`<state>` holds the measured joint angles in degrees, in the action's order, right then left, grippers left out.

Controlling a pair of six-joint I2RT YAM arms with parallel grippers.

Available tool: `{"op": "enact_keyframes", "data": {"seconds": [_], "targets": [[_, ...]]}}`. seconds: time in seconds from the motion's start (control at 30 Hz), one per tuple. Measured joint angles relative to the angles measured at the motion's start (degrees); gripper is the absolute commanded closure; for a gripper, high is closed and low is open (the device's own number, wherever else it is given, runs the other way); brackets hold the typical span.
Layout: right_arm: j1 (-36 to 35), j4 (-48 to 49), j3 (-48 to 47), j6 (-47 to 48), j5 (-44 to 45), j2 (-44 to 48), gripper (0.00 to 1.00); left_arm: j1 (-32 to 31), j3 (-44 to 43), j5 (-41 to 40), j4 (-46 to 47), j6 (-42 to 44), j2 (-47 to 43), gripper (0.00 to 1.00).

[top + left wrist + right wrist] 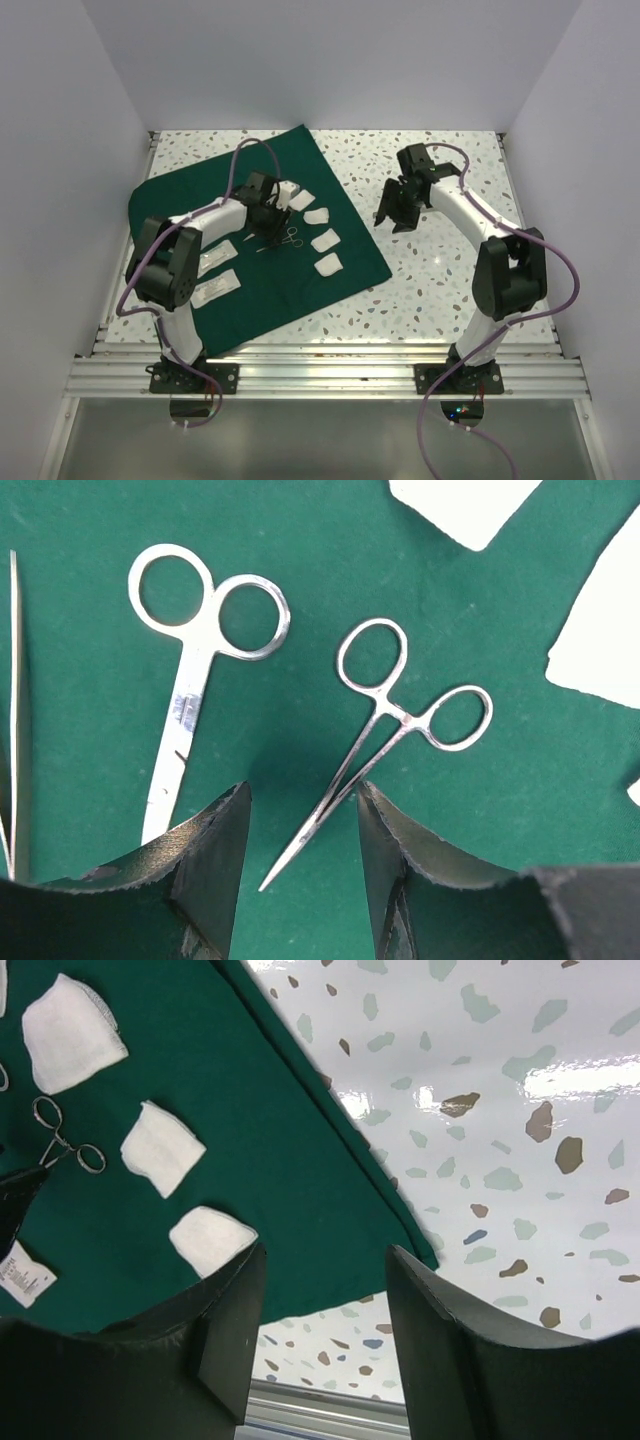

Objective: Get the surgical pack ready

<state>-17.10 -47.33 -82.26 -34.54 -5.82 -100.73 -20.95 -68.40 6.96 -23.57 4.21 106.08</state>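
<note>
Cloth comes first: the dark green drape (290, 160) lies flat over the table's left half, one corner toward 12 o'clock and another toward 4 o'clock. It looks soft, limp and light, so a pull at one edge would likely drag or spill everything on it. A corner or free hem seems the place to take it.

At its middle lie a hemostat (405, 716) and scissors (185, 705), both stiff, thin and probably slick. Pinching the hemostat across the shanks near the joint would likely hold best. Gauze pads (325, 241) sit in a column at 3 o'clock of the instruments, and white packets (216, 256) at 8 o'clock.

The left gripper (303, 800) hangs with its fingers spread either side of the hemostat's tips, clear of them. The right gripper (325, 1260) is also spread and empty, above the drape's right hem.

A thin steel tool (12, 680) is cut off at 9 o'clock in the left wrist view, possibly tweezers. No tray shows. The left arm hides part of the drape from above.
</note>
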Motion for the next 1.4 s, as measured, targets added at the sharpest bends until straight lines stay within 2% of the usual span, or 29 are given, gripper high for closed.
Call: {"op": "enact_keyframes", "data": {"seconds": [0.37, 0.5, 0.77, 0.87, 1.0, 1.13, 1.33, 1.4], "targets": [[-0.2, 0.2, 0.0, 0.26, -1.44, 0.0, 0.44, -0.5, 1.55, -0.52, 0.52, 0.13, 0.0, 0.55], [-0.2, 0.24, 0.0, 0.26, -1.42, 0.0, 0.44, -0.5, 1.7, -1.22, 0.81, 0.11, 0.0, 0.64], [-0.83, 0.2, -0.02, 0.92, -0.98, -0.02, 0.44, -0.94, 2.71, -3.32, 2.49, -0.04, -0.24, 0.71], [-1.44, 0.2, -0.07, 1.2, -0.9, -0.02, 0.44, -1.01, 3.65, -3.74, 3.58, -0.15, -0.72, 0.77], [-2.25, 0.2, -0.13, 1.25, -0.9, -0.09, 0.44, -1.01, 3.93, -4.13, 4.15, -0.37, -0.9, 0.9], [-3.15, 0.2, -0.57, 1.2, -0.9, -0.39, 0.44, -1.01, 3.91, -4.17, 4.17, -0.57, -0.9, 1.0], [-4.81, 0.39, -2.1, 1.11, -0.98, -2.05, 0.44, -1.07, 3.91, -4.07, 3.52, -0.79, -1.27, 1.0], [-5.57, 0.61, -2.34, 1.05, -1.01, -2.56, 0.44, -1.22, 3.93, -3.54, 2.29, -1.29, -1.73, 0.82]]}}
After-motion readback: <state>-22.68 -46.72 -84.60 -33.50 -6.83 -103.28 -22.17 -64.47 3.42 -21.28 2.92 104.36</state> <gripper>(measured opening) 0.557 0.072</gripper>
